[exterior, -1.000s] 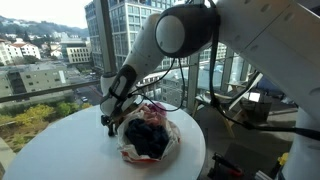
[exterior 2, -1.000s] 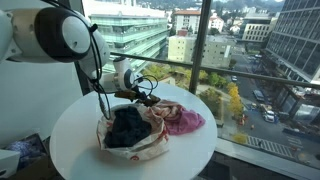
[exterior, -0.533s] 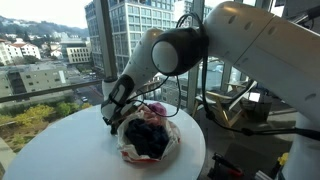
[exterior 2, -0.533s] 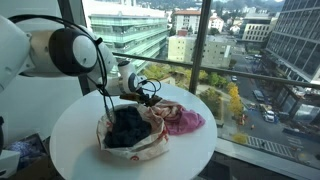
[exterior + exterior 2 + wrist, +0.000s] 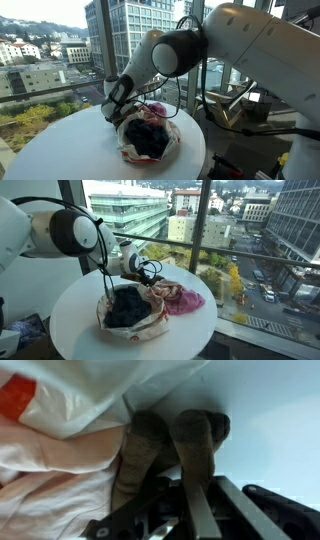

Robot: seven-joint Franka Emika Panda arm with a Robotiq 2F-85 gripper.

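— Where the arm bends down in an exterior view, what does the gripper [image 5: 113, 117] meet?

— It meets a soft brown thing beside a white bag [image 5: 128, 152] standing on the round table [image 5: 55, 150], near the table's edge on the picture's right. Dark clothes [image 5: 148, 136] fill the bag, and a pink garment [image 5: 155, 108] shows just behind it. The fingertips sit beside the bag's rim on the side facing the middle of the table. The jaws are too small there to read.

— And in an exterior view from another side?

— The gripper [image 5: 148, 278] is down at the bag's [image 5: 140, 332] far rim, behind the dark clothes [image 5: 125, 305] and the pink garment [image 5: 185, 300]. That garment lies on the table [image 5: 75, 315] touching the bag, toward the edge by the window. Black cables cross in front, so the jaws cannot be judged here either.

— Does the wrist view settle it?

— Mostly. The gripper [image 5: 195, 482] is clenched, with its two fingers [image 5: 145, 445] drawn together and barely a slit between the pads. The bag [image 5: 60, 400], white with an orange patch [image 5: 15, 395], lies against a soft brown thing sticking out from the jaws. I cannot tell whether a fold is nipped between the pads.
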